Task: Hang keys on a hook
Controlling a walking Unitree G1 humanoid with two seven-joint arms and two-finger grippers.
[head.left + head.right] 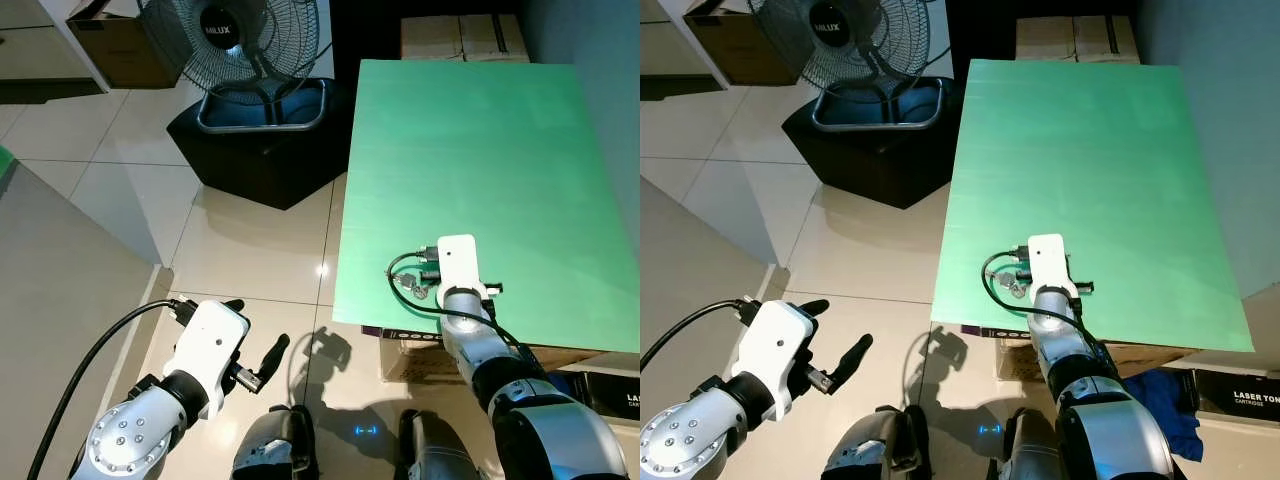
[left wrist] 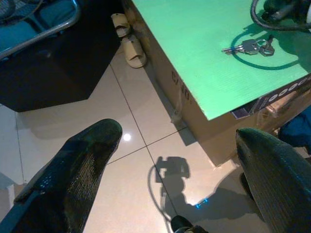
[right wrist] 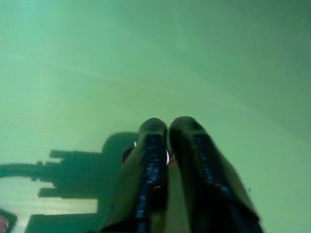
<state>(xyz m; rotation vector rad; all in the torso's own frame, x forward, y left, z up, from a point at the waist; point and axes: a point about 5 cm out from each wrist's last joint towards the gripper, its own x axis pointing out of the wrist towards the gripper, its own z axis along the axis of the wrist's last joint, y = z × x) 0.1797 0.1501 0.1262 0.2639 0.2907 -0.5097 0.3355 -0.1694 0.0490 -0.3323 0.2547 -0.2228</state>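
Head views: I'm working the pick-up step. The right end effector (image 1: 432, 262) is sitting low on the green worktop (image 1: 480, 150), right at the keys (image 1: 410, 288) near the front edge. No hook is in sight, so next I judge a lift, then a search for it.

Left wrist view: the left end effector (image 2: 180, 165) is hanging over floor tiles, fingers spread wide, holding nothing. Keys lying flat on the worktop.

Right wrist view: right fingers (image 3: 150, 160) are pressed together, a ring glinting between them; I judge they're not pinching the keys.
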